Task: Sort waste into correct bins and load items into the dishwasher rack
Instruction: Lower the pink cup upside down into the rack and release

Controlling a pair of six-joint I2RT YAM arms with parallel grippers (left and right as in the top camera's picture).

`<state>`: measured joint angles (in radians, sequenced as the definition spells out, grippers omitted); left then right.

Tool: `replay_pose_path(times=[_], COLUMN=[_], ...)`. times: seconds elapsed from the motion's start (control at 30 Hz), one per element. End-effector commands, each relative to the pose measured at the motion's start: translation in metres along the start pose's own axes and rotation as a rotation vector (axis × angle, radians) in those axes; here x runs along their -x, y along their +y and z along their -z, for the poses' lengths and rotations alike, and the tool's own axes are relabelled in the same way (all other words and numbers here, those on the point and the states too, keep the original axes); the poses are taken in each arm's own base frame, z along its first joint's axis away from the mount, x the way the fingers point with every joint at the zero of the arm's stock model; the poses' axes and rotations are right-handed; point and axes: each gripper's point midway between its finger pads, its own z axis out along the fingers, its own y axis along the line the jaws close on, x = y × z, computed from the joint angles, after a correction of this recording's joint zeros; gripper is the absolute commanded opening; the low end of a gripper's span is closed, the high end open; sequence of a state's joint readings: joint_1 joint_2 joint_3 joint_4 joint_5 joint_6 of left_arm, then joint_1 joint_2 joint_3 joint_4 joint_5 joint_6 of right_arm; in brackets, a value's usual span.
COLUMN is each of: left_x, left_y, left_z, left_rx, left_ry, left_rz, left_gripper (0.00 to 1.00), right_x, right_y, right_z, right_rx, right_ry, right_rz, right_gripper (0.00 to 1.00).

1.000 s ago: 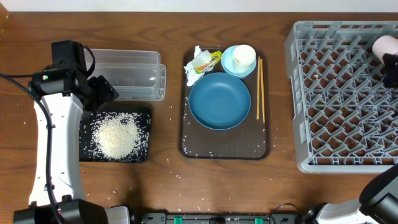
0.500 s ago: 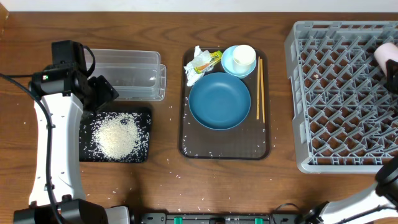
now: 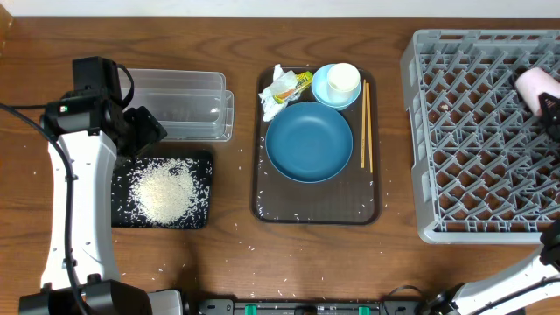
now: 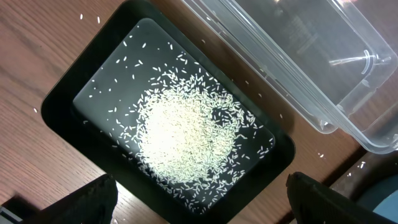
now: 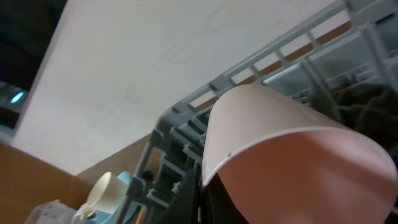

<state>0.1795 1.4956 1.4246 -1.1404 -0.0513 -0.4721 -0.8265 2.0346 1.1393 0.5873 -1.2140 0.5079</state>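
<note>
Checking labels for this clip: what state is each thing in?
left tool, open
right tool, shut on the pink cup
pink cup, held tilted over the rack
black tray, holding a rice heap
clear tub, upright, looks empty
dark-blue bowl, upright, empty
white cup, upright in light-blue bowl
chopsticks, flat on brown tray

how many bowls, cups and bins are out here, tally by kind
bowls: 2, dark-blue bowl, light-blue bowl
cups: 2, white cup, pink cup
bins: 2, clear tub, black tray
total: 6
</note>
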Motion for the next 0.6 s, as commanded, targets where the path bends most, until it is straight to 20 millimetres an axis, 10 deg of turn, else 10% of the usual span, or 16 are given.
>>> replay_pose_path(times=[0.0, 0.57], left_x=[-0.001, -0.001], left_y=[0.002, 0.002], left_z=[0.003, 0.003], left_rx=[-0.004, -0.004], left_ry=[-0.008, -0.008], left_rz=[0.007, 0.007], left_gripper=[0.90, 0.90], right_x=[-0.010, -0.017], right_y=[0.007, -0.009], right_z=[-0.007, -0.005], right_rx=[0.047, -0.019], right_ry=[0.038, 0.039], right_rz=[-0.057, -0.040], right_gripper=[0.01, 0.01])
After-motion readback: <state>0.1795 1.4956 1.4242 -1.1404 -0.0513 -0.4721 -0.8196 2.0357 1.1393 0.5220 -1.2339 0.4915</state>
